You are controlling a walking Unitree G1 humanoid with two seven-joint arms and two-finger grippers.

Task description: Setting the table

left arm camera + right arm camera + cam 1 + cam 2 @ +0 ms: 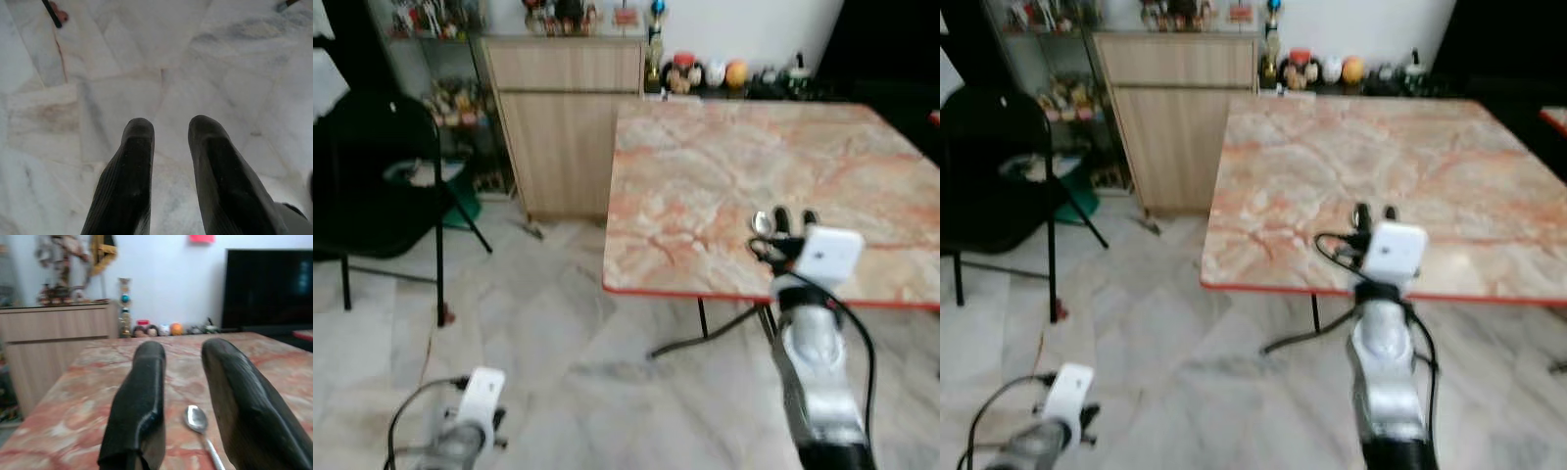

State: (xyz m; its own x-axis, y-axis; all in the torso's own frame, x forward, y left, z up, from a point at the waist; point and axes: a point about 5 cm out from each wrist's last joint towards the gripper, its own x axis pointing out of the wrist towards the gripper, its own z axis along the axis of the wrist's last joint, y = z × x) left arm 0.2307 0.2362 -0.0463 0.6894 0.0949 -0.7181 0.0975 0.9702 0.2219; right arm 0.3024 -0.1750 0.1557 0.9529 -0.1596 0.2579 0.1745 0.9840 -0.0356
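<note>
From the head views, the right gripper (793,221) reaches over the near edge of the marble table (724,166), the spoon (762,223) just beside its fingers. In the right wrist view the spoon (198,421) lies on the tabletop between the parted fingers (142,396), unheld. The left gripper (171,142) hangs over floor, fingers apart.

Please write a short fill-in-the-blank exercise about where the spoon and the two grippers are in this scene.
1. The spoon lies on the ____ table.
2. The right gripper is open, with the spoon between its ____.
3. The left gripper hangs low over the marble ____.
4. Beyond the table stands a wooden ____ against the wall.

Missing words: marble; fingers; floor; cabinet
</note>
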